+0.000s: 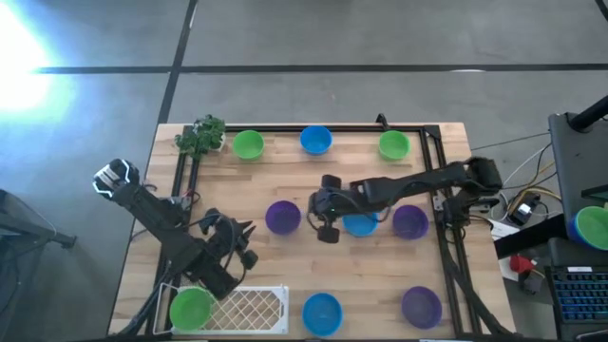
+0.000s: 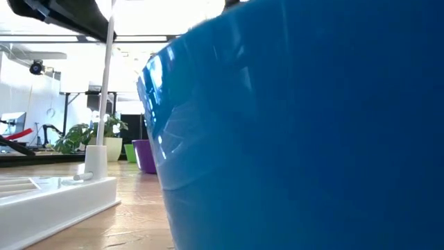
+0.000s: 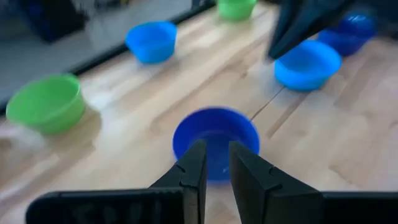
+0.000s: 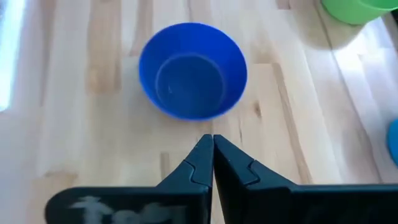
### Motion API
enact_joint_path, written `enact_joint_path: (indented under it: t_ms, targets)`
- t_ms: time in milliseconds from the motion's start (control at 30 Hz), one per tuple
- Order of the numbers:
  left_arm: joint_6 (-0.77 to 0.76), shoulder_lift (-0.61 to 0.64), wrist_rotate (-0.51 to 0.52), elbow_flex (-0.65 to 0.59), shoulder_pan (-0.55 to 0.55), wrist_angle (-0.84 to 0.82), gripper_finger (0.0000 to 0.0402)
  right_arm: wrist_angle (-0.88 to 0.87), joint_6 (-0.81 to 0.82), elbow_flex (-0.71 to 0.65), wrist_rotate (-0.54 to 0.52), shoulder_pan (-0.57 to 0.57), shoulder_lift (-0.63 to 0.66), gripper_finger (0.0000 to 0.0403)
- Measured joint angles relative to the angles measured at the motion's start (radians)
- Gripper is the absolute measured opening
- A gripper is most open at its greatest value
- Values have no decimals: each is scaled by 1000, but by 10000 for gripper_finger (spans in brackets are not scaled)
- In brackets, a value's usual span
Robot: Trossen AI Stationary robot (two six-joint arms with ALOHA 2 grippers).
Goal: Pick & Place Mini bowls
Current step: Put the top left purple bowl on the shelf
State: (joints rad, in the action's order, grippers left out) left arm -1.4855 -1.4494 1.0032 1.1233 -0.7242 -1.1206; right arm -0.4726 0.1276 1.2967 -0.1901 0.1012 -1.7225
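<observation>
Several mini bowls in green, blue and purple stand apart on their bases on the wooden table (image 1: 313,266). My right gripper (image 1: 318,211) is shut and holds nothing. It hangs above the table between a purple bowl (image 1: 282,217) (image 4: 191,70) and a blue bowl (image 1: 359,224) that its arm partly covers. My left gripper (image 1: 247,239) (image 3: 216,152) hangs at the near left, pointing at the same purple bowl (image 3: 216,140). Its fingers stand a narrow gap apart with nothing between them. A green bowl (image 1: 192,309) sits at the left end of the white mesh tray (image 1: 256,306).
A leafy toy plant (image 1: 201,136) stands at the far left corner. Green (image 1: 248,144), blue (image 1: 315,141) and green (image 1: 393,144) bowls line the far edge. A blue bowl (image 1: 322,312) (image 2: 305,132) near the front edge fills the low view. Purple bowls (image 1: 410,221) (image 1: 421,306) stand on the right.
</observation>
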Motion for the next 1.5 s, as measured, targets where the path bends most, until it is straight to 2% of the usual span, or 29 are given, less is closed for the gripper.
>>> enact_joint_path:
  t_ms: [400,700,867,1067,1367,1500]
  targets:
    - [-27,1,-203,-4,230,-10,61,25,3,-98,-50,56,159,8]
    - [-16,1,-237,-44,344,10,61,41,4,-152,-49,60,177,8]
    - [6,1,-279,-73,370,70,61,45,27,-165,-49,60,176,8]
    - [109,1,-288,-130,381,216,62,44,29,-173,-49,60,177,8]
    - [123,1,-308,-152,384,243,62,47,30,-173,-49,60,177,8]
    - [122,1,-320,-180,389,305,65,73,29,-173,-49,60,177,8]
